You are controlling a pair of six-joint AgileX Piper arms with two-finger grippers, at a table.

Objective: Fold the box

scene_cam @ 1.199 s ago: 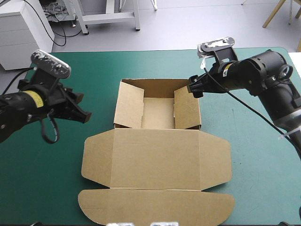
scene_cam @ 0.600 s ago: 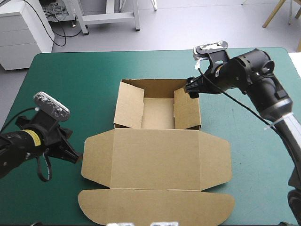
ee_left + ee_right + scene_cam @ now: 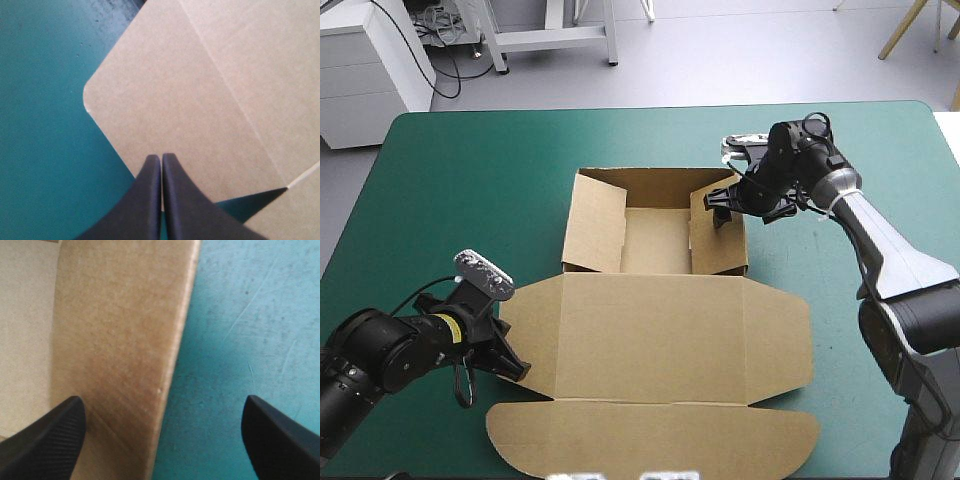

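- Since earlier, left gripper (image 3: 517, 368) has dropped to the high view's lower left, clenched to a point, its tip at the edge of the lid's left flap.
- Upper right, right gripper (image 3: 723, 207) is spread wide, straddling the tray's right wall.
- Mid-frame, box (image 3: 655, 330) sits on the teal-green cover (image 3: 470, 180), lid flat.

- box (image 3: 660, 330): plain brown board, unprinted, with paler crease lines and pale cut edges
- table cover (image 3: 470, 200): teal-green, with faint pale scratches and dark specks in the wrist views
- left gripper (image 3: 161, 161): smooth black fingers
- right gripper (image 3: 162, 412): black fingers with a fine dotted grain
- left arm (image 3: 380, 352): black with a yellow band
- right arm (image 3: 885, 250): black at the wrist, silver-grey behind
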